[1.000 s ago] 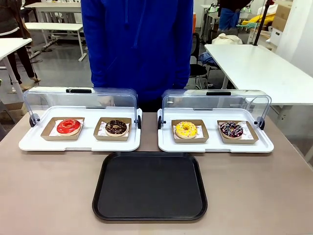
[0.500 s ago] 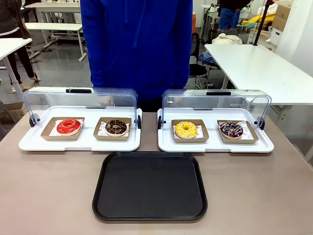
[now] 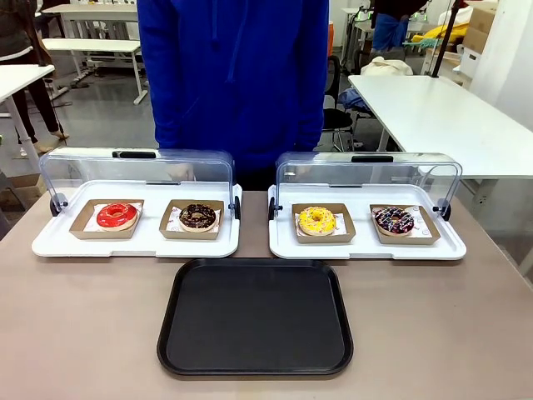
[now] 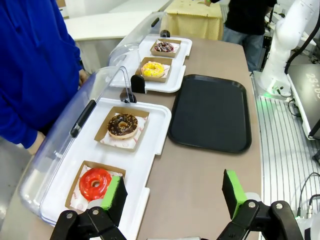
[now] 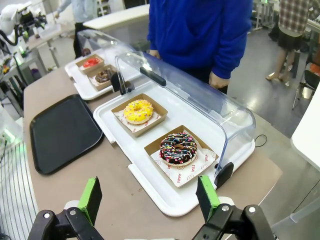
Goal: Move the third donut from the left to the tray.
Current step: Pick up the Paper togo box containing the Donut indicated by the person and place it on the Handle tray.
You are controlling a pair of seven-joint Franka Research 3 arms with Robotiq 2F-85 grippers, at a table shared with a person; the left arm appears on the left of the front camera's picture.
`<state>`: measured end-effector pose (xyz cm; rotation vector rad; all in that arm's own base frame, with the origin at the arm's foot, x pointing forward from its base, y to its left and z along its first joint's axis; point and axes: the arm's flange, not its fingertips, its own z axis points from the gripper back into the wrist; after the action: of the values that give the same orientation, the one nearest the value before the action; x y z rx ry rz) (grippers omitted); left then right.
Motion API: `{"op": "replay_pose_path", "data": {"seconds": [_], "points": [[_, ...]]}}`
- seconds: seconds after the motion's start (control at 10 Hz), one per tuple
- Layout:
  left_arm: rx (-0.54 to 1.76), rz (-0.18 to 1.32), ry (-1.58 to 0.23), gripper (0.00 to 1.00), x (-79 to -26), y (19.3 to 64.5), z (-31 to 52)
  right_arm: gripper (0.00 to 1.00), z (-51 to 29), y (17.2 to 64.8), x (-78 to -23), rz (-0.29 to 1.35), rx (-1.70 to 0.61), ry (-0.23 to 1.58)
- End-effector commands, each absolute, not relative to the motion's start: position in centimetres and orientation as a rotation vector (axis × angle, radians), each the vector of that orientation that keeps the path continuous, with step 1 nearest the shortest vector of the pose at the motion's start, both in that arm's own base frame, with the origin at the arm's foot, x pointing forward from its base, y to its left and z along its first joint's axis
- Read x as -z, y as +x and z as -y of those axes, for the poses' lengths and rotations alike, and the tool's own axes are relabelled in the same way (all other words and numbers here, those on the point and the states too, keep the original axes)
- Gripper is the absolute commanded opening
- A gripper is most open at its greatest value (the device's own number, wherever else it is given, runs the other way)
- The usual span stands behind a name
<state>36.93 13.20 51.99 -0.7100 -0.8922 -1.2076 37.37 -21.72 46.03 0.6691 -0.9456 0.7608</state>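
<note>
**Yellow donut in display tray; both grippers wide**

Front view: yellow-iced ring donut w/ sprinkles [image 3: 316, 220] sits right of centre in a square brown cardboard holder [image 3: 343, 233]. Holder is on the left half of the right-hand white display tray [image 3: 366, 248], clear lid [image 3: 366, 177] raised behind. Large black rectangular plastic tray [image 3: 255, 317] lies bottom centre on the grey tabletop [image 3: 83, 325], just below both display trays.

Left gripper [image 4: 175, 192], bottom of left wrist view: jaws wide apart, gripping nothing. Right gripper [image 5: 149, 196], bottom of right wrist view: same.
</note>
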Motion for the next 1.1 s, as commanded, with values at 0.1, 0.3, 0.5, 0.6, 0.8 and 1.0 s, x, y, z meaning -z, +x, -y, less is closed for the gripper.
{"op": "replay_pose_path", "data": {"seconds": [0.1,0.3,0.5,0.6,0.8,1.0], "points": [[1.222,0.892,-0.709,1.00,-52.21,36.84,-13.27,1.00,21.68,37.68,-46.19,0.976,-0.757,0.681],[1.222,0.892,-0.709,1.00,-52.21,36.84,-13.27,1.00,21.68,37.68,-46.19,0.976,-0.757,0.681],[1.222,0.892,-0.709,1.00,-52.21,36.84,-13.27,1.00,21.68,37.68,-46.19,0.976,-0.757,0.681],[1.222,0.892,-0.709,1.00,-52.21,36.84,-13.27,1.00,21.68,37.68,-46.19,0.976,-0.757,0.681],[1.222,0.892,-0.709,1.00,-52.21,36.84,-13.27,1.00,21.68,37.68,-46.19,0.976,-0.757,0.681],[1.222,0.892,-0.709,1.00,-52.21,36.84,-13.27,1.00,21.68,37.68,-46.19,0.976,-0.757,0.681]]}}
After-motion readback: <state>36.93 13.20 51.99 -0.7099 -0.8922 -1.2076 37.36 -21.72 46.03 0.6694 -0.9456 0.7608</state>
